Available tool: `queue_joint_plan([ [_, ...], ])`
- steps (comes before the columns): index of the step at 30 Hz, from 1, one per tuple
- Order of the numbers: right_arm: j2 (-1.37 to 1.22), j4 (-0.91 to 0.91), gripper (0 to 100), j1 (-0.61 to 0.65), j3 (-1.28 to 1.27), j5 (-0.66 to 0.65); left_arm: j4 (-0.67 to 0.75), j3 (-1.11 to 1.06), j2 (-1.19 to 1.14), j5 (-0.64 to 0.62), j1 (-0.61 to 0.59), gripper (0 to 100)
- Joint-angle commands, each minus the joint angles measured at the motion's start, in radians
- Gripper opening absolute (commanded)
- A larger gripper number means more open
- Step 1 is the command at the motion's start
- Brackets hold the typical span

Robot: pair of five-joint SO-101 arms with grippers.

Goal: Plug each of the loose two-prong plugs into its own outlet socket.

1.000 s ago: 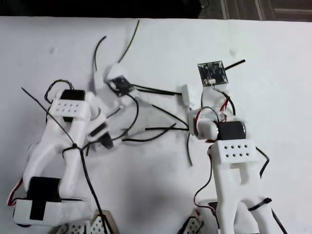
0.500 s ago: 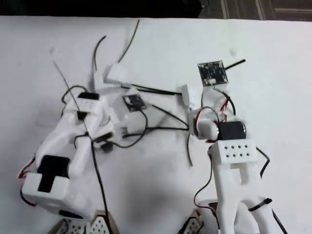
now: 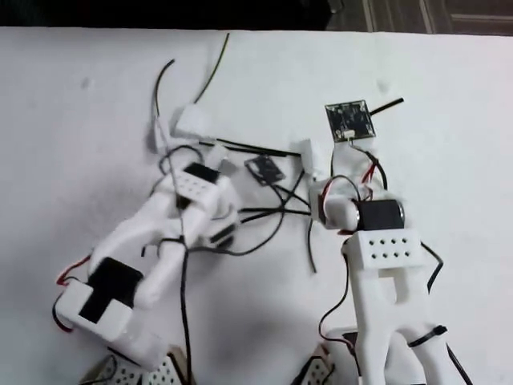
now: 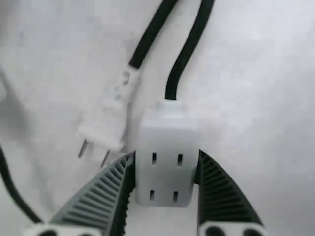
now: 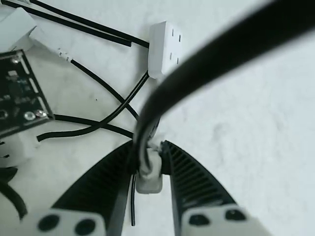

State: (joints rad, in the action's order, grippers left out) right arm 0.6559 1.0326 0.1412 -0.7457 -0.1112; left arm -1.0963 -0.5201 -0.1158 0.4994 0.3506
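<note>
My left gripper (image 4: 165, 158) clamps a white 2-socket outlet block (image 4: 165, 140), a loose 2-prong plug (image 4: 106, 125) just beside it. My right gripper (image 5: 150, 146) pinches a white corded plug (image 5: 149, 181).

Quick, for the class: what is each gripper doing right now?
Left gripper: shut on the white outlet block.
Right gripper: shut on a white plug with a black cord.

Electronics lab, circuit board (image 3: 349, 120), loose wires (image 3: 255, 149)
</note>
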Motion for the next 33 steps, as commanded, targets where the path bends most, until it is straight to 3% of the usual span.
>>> queue_joint_plan([
  [1, -0.001, -0.012, 1.7, -0.01, 0.025, -0.003, 0.043, 0.034, 0.047, -0.066, 0.059, 6],
  [7, -0.001, -0.01, 1.7, -0.01, 0.025, -0.003, -0.04, 0.035, 0.07, -0.074, 0.024, 26],
  [15, 0.056, 0.076, 1.7, 0.042, 0.026, -0.003, -0.144, -0.084, 0.478, -0.072, -0.03, 27],
  [20, 0.087, 0.145, 1.7, 0.148, 0.023, -0.003, -0.137, -0.201, 0.762, -0.072, -0.222, 29],
  [27, 0.087, 0.168, 1.7, 0.36, -0.04, 0.003, -0.135, -0.381, 0.946, -0.061, -0.438, 31],
  [33, 0.094, 0.226, 1.8, 0.496, -0.054, -0.002, -0.034, -0.575, 1.026, 0.058, -0.599, 31],
])
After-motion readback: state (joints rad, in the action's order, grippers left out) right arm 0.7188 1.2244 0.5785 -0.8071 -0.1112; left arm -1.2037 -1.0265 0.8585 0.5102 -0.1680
